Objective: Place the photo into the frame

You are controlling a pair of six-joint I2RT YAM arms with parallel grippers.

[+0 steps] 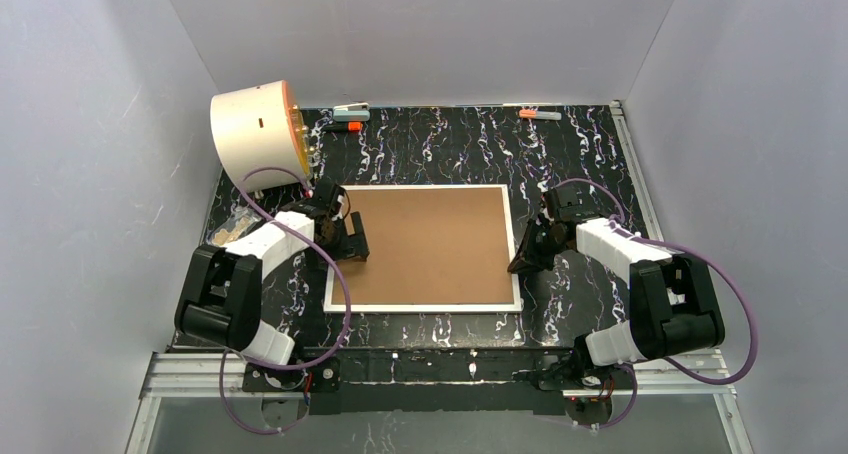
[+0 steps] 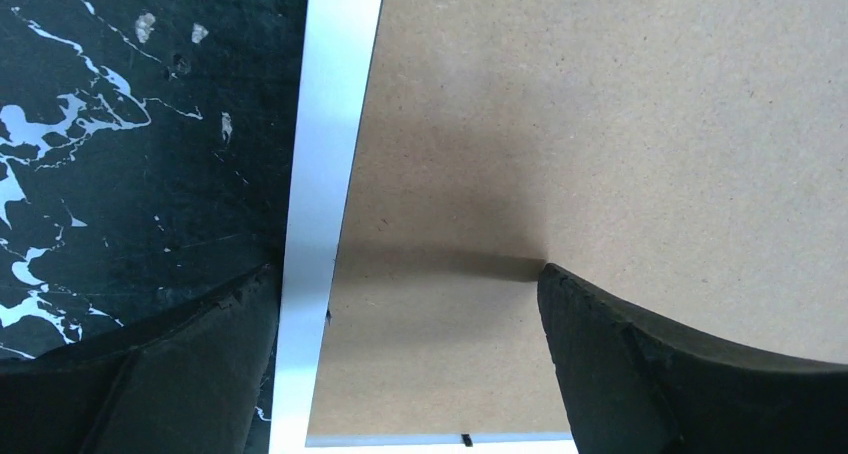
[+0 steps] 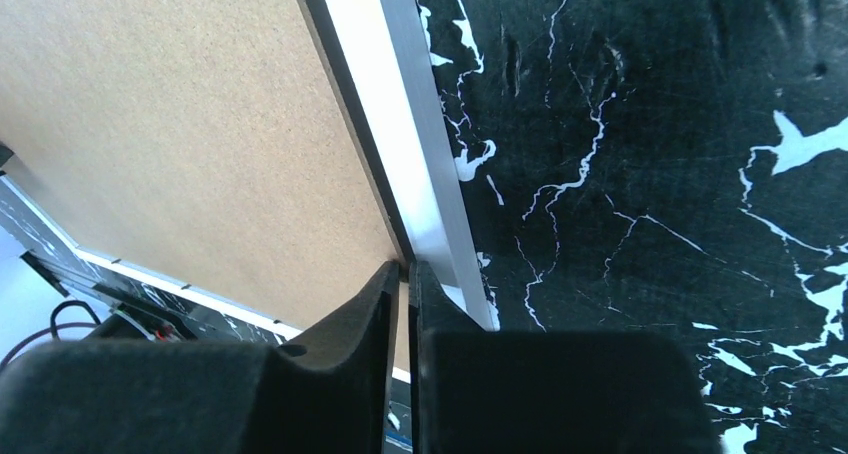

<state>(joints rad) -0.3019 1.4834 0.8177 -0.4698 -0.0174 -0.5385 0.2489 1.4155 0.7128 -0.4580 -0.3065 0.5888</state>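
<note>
I can't see the photo anywhere; the frame (image 1: 425, 246) lies back-up mid-table, showing only brown board and white rim. My left gripper (image 2: 405, 274) reaches low from the left, spread wide astride the frame's left rim. My right gripper (image 3: 403, 269) angles down at the right rim, fingers nearly pressed together; I can't tell whether they're pinching it.

Plain grey-white walls (image 1: 420, 34) enclose a black, white-veined marble-patterned counter (image 1: 580, 154) under soft, even light.

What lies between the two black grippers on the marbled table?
The large white-edged rectangular picture frame, brown board back up, shown in the top view.
</note>
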